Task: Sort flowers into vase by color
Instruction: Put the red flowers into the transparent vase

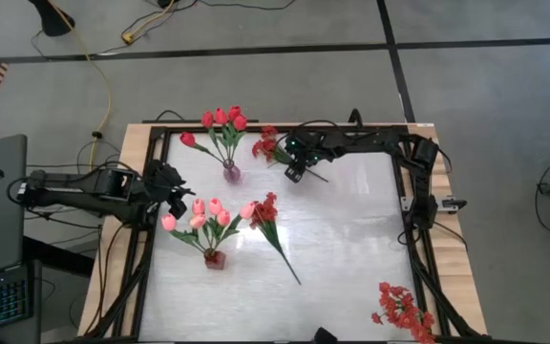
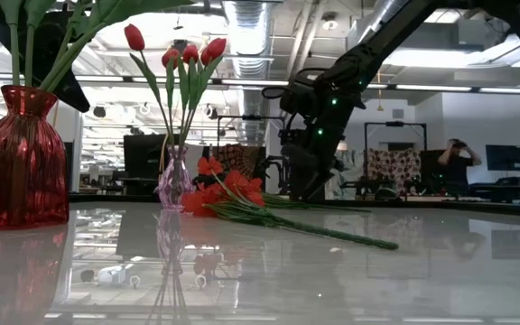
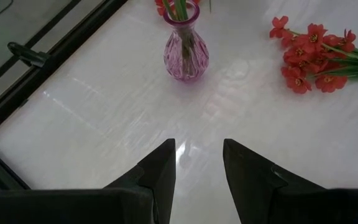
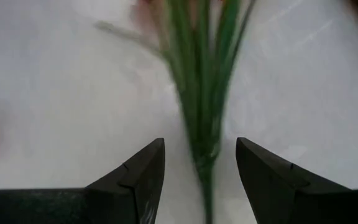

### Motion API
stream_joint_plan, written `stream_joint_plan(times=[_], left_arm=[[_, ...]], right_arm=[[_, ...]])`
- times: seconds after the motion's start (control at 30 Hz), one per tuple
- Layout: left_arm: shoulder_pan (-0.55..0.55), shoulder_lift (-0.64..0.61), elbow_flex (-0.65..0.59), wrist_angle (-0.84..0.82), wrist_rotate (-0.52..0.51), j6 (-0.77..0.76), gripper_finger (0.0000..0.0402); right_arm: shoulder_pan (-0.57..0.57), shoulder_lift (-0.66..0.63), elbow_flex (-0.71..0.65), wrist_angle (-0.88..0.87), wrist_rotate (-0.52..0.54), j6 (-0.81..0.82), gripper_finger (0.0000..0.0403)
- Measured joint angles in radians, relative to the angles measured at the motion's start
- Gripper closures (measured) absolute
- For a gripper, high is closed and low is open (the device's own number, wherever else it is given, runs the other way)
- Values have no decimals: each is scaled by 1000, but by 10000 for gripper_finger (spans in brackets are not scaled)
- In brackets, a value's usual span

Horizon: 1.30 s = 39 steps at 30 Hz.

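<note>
A clear purple vase (image 1: 230, 173) (image 3: 182, 53) at the far middle holds red tulips (image 1: 222, 119). Nearer, a red vase (image 1: 215, 258) (image 2: 16, 158) holds pink tulips (image 1: 203, 215). One red blossom spray (image 1: 267, 143) lies on the table at the far side. My right gripper (image 1: 296, 174) (image 4: 201, 168) stands open over this spray's green stems (image 4: 204, 93), one finger on either side. A second red spray (image 1: 267, 212) (image 2: 233, 197) lies mid-table. My left gripper (image 1: 175, 198) (image 3: 197, 168) hovers open at the left, with nothing between its fingers.
A third red spray (image 1: 404, 311) lies at the near right corner. A black frame (image 1: 418, 220) runs around the white tabletop. There is bare table between the mid-table spray and the right frame rail. A person (image 2: 459, 162) stands in the room far behind the table.
</note>
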Motion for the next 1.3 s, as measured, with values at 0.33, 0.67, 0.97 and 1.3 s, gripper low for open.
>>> stream_joint_plan(times=[0.33, 0.67, 0.97, 1.3], left_arm=[[0, 0, 0, 0, -1, -1, 278], [0, 0, 0, 0, -1, -2, 278], [0, 0, 0, 0, 0, -4, 278], [0, 0, 0, 0, 0, -4, 278]], right_arm=[[6, 87, 6, -7, -17, -2, 168], [49, 55, 1, -11, 125, -8, 362], [30, -118, -3, -94, 132, 30, 377], [59, -526, -53, -140, 134, 77, 377]])
